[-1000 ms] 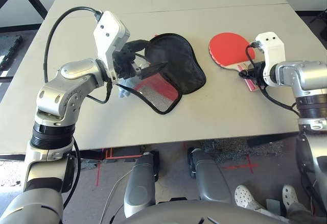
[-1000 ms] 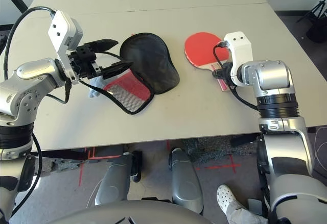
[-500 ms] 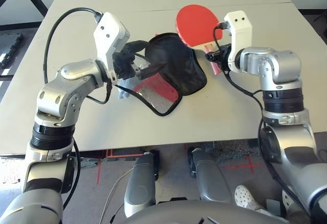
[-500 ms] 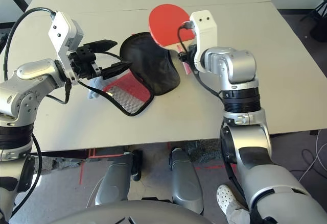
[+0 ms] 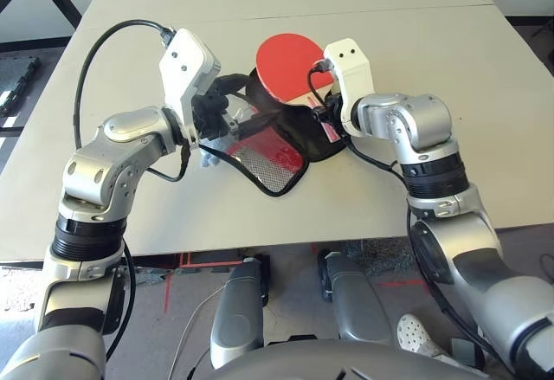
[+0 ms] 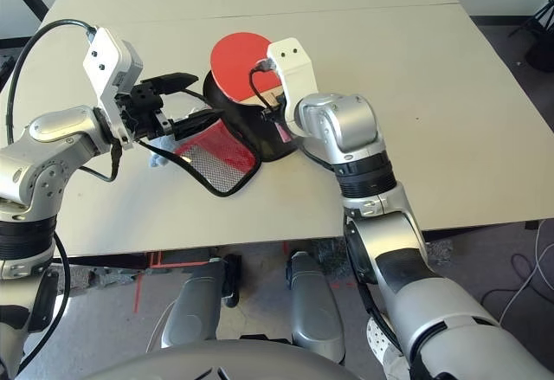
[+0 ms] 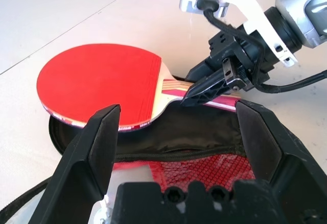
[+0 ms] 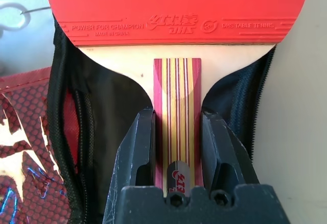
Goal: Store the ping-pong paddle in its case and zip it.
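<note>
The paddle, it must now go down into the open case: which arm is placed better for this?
Right, I would say: its gripper holds the paddle by the handle over the case. The left gripper is open, empty.

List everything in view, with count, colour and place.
ping-pong paddle: one, red rubber, pale handle striped pink, over the case's black lining
paddle case: one, red and black, lying open on the table
soft pouch: one, grey-white, beside the case
table: one, beige, under the case
clog: at least one, white, on the floor
floor tape: several strips, red, on the floor
left fingers: two, black, open near the case
right fingers: two, black, closed on the paddle handle
</note>
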Robot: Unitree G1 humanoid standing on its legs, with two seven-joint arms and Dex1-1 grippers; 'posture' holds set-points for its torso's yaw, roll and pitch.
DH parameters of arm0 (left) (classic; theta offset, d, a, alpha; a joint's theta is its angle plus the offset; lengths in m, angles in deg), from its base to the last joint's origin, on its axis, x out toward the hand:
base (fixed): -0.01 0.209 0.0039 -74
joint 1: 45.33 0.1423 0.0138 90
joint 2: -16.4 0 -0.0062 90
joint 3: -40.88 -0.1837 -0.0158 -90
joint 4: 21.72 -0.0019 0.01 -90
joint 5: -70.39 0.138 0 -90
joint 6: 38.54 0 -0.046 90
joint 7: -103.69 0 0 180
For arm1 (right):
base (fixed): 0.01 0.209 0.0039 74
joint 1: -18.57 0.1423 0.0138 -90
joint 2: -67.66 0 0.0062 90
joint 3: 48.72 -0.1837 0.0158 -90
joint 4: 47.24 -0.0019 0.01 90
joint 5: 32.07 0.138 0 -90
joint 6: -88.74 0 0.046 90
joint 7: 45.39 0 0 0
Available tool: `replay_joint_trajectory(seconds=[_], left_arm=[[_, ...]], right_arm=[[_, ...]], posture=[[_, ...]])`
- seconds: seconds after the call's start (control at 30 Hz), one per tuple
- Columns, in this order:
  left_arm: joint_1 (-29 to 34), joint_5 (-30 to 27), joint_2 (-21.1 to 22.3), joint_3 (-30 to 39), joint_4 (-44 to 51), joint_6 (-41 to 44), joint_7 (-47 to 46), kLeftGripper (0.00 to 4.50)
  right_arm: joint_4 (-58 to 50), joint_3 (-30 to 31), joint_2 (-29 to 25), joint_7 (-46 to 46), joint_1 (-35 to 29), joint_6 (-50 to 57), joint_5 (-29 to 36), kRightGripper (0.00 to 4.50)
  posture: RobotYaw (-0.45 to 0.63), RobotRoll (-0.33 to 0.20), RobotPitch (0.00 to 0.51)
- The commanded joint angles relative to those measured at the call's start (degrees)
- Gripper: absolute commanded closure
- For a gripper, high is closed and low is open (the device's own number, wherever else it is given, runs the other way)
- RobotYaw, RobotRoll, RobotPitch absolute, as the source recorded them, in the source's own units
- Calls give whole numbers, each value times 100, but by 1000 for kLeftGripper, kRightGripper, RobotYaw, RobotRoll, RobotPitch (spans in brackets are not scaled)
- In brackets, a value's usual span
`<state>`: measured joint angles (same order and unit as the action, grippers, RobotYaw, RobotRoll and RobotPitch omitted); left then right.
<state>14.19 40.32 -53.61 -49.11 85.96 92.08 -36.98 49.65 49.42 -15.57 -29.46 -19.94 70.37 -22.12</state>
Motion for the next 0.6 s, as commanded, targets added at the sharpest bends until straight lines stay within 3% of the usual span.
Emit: replay_joint_trajectory(seconds=[0.03,0.6], left_arm=[[102,11,-27,5,151,55,-29,0],[66,48,-57,-36,140,50,-51,0]], right_arm=[[153,98,5,23,128,-64,-54,3418],[941,203,100,193,305,-406,-81,3418]], posture=[[85,0,202],[93,0,202]])
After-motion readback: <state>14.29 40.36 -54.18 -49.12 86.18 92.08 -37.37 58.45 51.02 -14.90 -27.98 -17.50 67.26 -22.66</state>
